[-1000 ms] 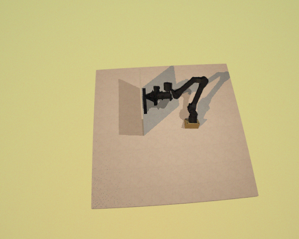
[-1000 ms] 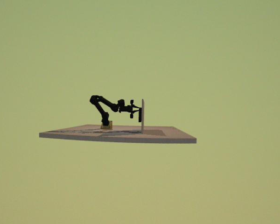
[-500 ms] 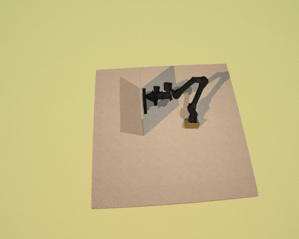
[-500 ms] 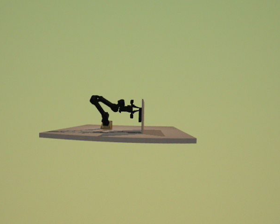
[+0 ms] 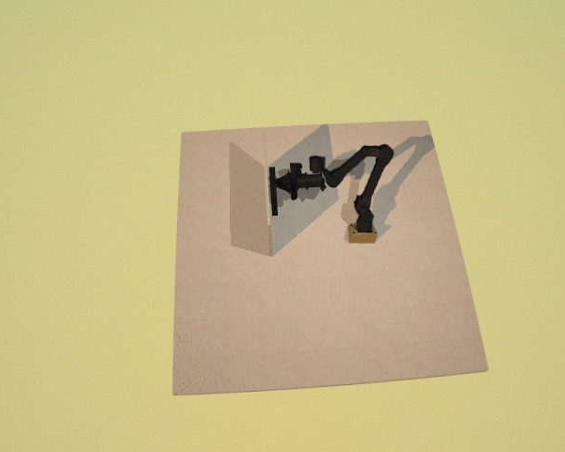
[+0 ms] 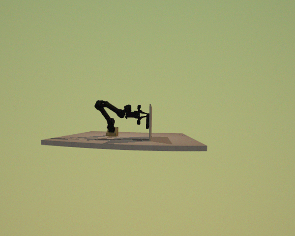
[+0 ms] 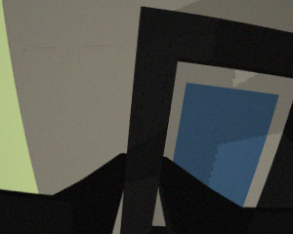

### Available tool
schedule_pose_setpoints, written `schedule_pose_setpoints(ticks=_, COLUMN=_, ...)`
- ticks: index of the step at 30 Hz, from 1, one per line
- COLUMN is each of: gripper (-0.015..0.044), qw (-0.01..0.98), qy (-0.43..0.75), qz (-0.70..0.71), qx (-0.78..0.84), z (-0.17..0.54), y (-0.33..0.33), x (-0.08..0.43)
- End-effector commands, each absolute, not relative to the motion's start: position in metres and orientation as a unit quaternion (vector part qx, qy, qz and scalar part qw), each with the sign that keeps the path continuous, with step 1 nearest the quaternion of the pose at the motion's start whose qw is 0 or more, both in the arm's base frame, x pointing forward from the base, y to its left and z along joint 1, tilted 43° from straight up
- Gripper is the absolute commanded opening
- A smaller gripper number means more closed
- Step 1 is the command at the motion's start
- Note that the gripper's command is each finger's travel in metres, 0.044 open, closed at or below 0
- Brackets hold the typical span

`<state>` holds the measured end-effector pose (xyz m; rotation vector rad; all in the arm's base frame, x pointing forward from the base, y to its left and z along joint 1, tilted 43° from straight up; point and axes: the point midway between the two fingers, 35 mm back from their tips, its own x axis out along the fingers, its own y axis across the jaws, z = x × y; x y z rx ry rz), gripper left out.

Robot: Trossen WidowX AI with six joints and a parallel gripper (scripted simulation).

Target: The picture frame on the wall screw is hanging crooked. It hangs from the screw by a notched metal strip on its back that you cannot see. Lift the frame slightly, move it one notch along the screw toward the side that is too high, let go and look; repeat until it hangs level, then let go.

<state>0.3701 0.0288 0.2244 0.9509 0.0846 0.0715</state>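
Observation:
The picture frame (image 5: 274, 206) (image 6: 147, 124) (image 7: 151, 73) has a black border, a pale mat and a blue picture. It stands flat along the upright wall panel (image 5: 269, 238) (image 6: 150, 134) (image 7: 73, 97). In the top and exterior views the frame shows edge-on. My gripper (image 5: 277, 183) (image 6: 146, 115) (image 7: 143, 161) is shut on its upper bar, one finger above and one below. The wrist view is turned sideways, with the wall's top edge at its left. The screw and notched strip are hidden. I cannot tell from these views how level the frame is.
The arm's yellowish base block (image 5: 362, 237) (image 6: 116, 131) stands on the square table top (image 5: 321, 315) on the frame's side of the wall. The arm arches from it toward the wall. The wall and arm cast shadows on the table.

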Motion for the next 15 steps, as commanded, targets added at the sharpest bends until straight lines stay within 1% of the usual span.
schedule_pose_setpoints(ticks=1, gripper=0.0000, qw=0.887, qy=0.039, qz=0.039, qx=0.458, z=0.2254, y=0.0311, x=0.3700)
schedule_pose_setpoints(ticks=15, gripper=0.0000, qw=0.887, qy=0.040, qz=0.039, qx=0.458, z=0.2233, y=0.0354, x=0.3695)
